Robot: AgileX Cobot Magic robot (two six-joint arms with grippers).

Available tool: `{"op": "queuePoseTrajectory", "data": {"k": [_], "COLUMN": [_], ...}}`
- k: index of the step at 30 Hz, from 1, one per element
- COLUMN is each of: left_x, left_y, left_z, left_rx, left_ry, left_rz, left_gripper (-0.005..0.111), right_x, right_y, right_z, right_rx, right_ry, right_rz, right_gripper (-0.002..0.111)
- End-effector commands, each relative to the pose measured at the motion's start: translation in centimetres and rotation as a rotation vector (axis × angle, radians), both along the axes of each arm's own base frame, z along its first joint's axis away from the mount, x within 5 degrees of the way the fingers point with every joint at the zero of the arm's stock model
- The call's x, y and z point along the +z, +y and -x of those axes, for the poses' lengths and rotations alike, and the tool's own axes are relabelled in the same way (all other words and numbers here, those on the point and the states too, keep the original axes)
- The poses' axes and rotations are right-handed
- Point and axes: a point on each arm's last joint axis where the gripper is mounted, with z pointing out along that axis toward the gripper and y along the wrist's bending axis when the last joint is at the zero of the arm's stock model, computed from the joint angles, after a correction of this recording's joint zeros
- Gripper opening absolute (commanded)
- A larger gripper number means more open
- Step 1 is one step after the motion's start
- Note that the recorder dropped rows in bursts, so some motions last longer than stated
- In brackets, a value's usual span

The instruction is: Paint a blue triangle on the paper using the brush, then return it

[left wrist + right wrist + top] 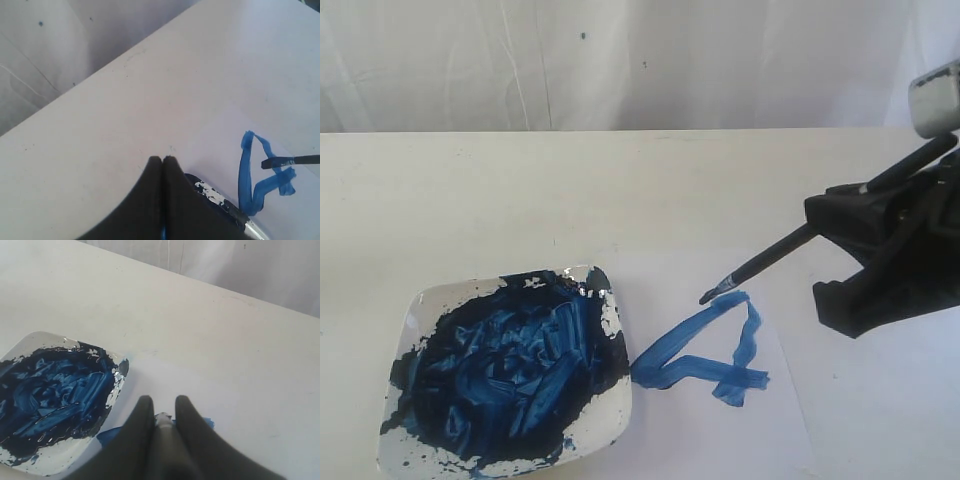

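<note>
A cream table [520, 190] is seen before a white backdrop [620, 60], and on it a paper [700, 430] is laid just beside a plate [425, 300] smeared with dark blue paint. On the paper a triangle [682, 340] has been drawn in thick blue strokes; all three sides appear to meet, so the painting step is judged done or at its last touch. The right gripper [163, 410] is clamped on the brush [770, 260], whose black handle is held slanting down, with the bristles at the triangle's far corner; whether they touch the paper cannot be told. The left gripper [162, 165] is held above the table near the plate, jaws pressed together on nothing. What is left is judged to be the return of the brush. No holder is shown, so the plate is taken as the likely place. For that, the tip would need to be lifted clear of the wet strokes, carried across without a drag over the paper, and the handle set down before the jaws are parted. No brand, label or writing can be read anywhere; only a few dark specks are seen on the backdrop.
</note>
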Motion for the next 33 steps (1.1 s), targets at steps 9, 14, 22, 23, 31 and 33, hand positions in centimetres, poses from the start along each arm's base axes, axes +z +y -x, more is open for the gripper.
{"op": "queuePoseTrajectory", "data": {"k": [9, 14, 22, 23, 31, 33], "left_x": [3.1, 4.1, 4.7, 4.1, 0.0, -1.7], "left_y": [3.7, 5.1, 6.5, 6.1, 6.9, 7.2], "left_z": [6.1, 7.8, 8.6, 7.9, 5.9, 5.8], "left_rx": [0.005, 0.023, 0.095, 0.096, 0.326, 0.359], "left_ry": [-0.049, -0.102, -0.185, -0.186, -0.331, -0.354], "left_rz": [0.047, 0.059, 0.040, 0.041, 0.152, 0.147], "left_gripper": [0.000, 0.000, 0.000, 0.000, 0.000, 0.000], "right_x": [0.2, 0.6, 1.1, 1.0, -1.0, -1.7], "right_y": [0.1, 0.4, 1.0, 1.2, 3.7, 4.4], "right_z": [0.1, 0.2, 0.0, -0.2, -2.2, -2.8], "right_rx": [0.004, 0.016, 0.030, 0.030, -0.002, -0.007], "right_ry": [0.007, -0.001, -0.013, -0.002, 0.145, 0.161], "right_rz": [-0.059, -0.125, -0.211, -0.217, -0.289, -0.282], "right_gripper": [0.000, 0.000, 0.000, 0.000, 0.000, 0.000]}}
